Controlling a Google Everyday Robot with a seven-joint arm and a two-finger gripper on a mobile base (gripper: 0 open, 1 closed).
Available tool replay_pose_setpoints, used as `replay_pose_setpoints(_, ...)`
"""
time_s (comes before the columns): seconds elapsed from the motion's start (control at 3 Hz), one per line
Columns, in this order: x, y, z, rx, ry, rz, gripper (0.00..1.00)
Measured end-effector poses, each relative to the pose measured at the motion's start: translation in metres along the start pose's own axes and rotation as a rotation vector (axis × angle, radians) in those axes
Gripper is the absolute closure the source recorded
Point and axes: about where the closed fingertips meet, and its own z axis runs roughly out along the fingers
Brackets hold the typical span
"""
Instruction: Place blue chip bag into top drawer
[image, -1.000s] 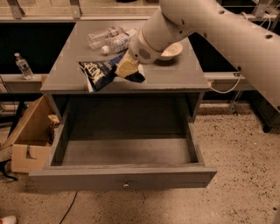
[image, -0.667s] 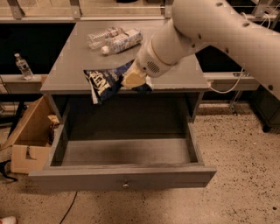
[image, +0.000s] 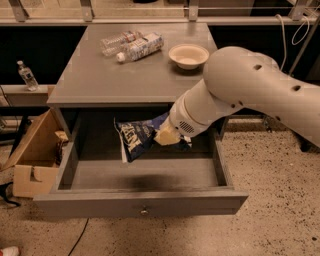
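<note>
My tool (image: 167, 136) is pinched shut on the middle of the blue chip bag (image: 135, 141). The bag sticks out mostly toward 9 o'clock from the tool, long axis roughly side to side, hanging above the floor of the open top drawer (image: 140, 204). I see nothing lying in the drawer. I judge that lowering and letting go should finish it.

Three bottles (image: 132, 44); bowl (image: 188, 55); cardboard box (image: 35, 160)

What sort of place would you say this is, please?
Probably a robot lab or workshop: speckled floor, cardboard box beside the cabinet. The gripper holds the bag over the open drawer.
</note>
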Motion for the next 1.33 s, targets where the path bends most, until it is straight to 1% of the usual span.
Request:
replay_pose_setpoints(0.33, 0.0, 0.0, 0.001, -0.002, 0.0, 0.0, 1.0)
replay_pose_setpoints(0.67, 0.02, -0.013, 0.059, -0.034, 0.001, 0.093, 1.0)
replay_pose_setpoints(1.0, 0.023, -0.031, 0.095, -0.017, -0.029, 0.153, 1.0)
replay_pose_setpoints(1.33, 0.025, -0.053, 0.122, 0.036, -0.079, 0.228, 0.73)
